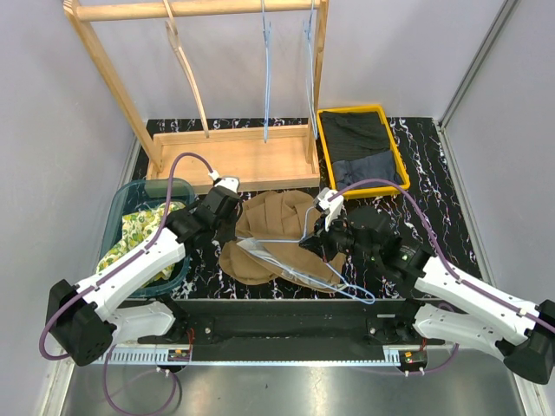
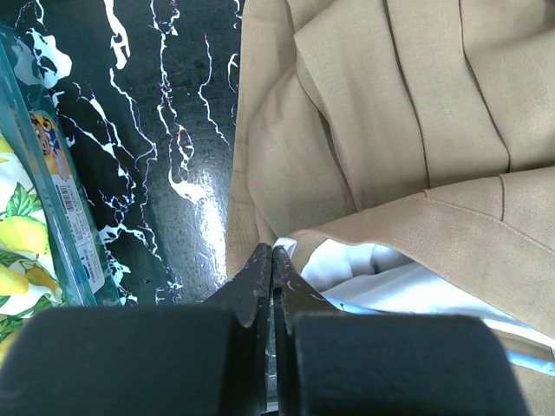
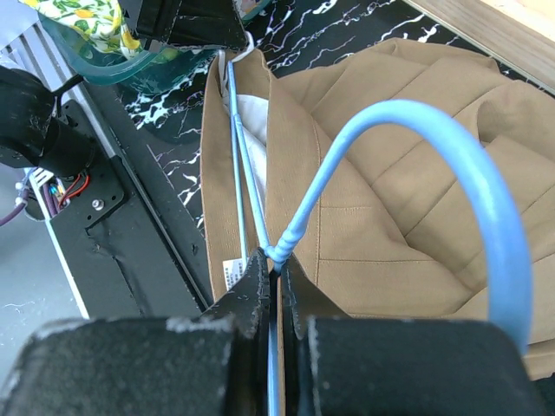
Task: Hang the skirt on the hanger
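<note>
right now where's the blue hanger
Top view, centre: the blue hanger lies across the tan skirt, its neck pinched in the right gripper.

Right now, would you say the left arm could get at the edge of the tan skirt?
Probably yes. The left gripper, jaws shut, sits right at the edge of the skirt, by its white lining, with nothing between. Whether it already pinches the cloth, I cannot tell.
</note>
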Motion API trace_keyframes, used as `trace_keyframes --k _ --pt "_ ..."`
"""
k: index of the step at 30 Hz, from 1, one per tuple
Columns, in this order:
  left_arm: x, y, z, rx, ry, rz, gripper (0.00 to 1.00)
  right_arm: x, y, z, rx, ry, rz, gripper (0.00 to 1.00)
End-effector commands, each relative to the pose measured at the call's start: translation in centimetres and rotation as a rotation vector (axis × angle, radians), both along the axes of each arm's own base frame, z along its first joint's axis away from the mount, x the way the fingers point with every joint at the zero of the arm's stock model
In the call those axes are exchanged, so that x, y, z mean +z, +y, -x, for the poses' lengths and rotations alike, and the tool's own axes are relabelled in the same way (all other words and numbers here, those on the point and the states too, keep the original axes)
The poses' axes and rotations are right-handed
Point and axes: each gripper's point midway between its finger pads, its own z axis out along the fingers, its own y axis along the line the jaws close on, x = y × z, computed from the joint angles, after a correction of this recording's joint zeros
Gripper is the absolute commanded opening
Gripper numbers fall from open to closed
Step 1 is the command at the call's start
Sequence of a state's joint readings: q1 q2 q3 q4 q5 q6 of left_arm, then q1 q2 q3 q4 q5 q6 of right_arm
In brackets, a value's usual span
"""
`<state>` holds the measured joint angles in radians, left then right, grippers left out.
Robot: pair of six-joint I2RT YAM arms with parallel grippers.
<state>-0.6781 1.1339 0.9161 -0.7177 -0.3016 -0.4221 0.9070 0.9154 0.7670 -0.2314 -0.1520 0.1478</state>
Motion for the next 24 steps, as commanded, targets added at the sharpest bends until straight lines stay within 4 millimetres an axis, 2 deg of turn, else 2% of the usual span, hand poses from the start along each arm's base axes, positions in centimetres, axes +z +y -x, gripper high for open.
trace_keyframes --k 1,8,12,24 --pt "1.0 0.0 -0.6 0.014 -0.049 0.010 0.00 0.9 0.2 0.4 0.018 0.000 -0.032 0.00" --pt "0.8 0.3 -0.3 0.013 -0.048 0.011 0.00 2.0 -1.1 -0.8 -0.077 -0.055 -0.048 0.00" --pt "0.8 0.4 -0.3 0.019 -0.050 0.009 0.00 3.1 -1.8 -0.8 -0.098 -0.093 -0.075 0.00" --pt "1.1 0.2 -0.3 0.014 -0.052 0.020 0.00 1.3 0.0 0.0 -0.016 -0.018 -0.063 0.00"
